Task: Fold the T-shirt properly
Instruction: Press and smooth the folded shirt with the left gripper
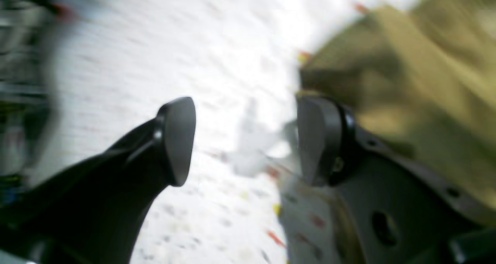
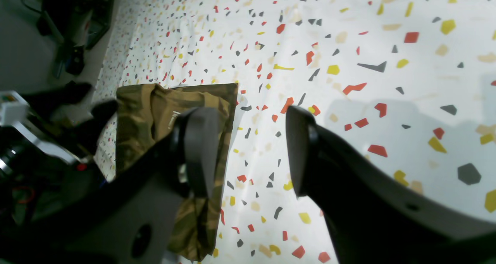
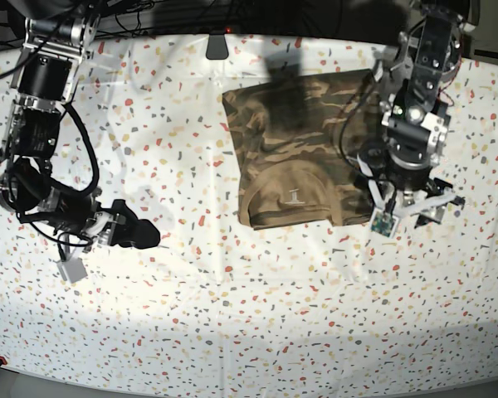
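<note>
The camouflage T-shirt (image 3: 303,149) lies flat on the table as a folded rectangle, its neck with the small pale print (image 3: 292,196) toward the front edge. My left gripper (image 3: 415,211) hovers just past the shirt's right front corner. It is open and empty in the blurred left wrist view (image 1: 246,140), where the shirt (image 1: 407,81) fills the right side. My right gripper (image 3: 145,234) is well left of the shirt. It is open and empty above the table (image 2: 248,153), with the shirt (image 2: 155,113) lying beyond its left finger (image 2: 197,155).
The table wears a white cloth with red, yellow and grey flecks (image 3: 232,315). Cables and dark equipment sit along the back edge (image 3: 183,16). A small grey block is fixed to the right arm. The table's far edge shows in the right wrist view (image 2: 104,62).
</note>
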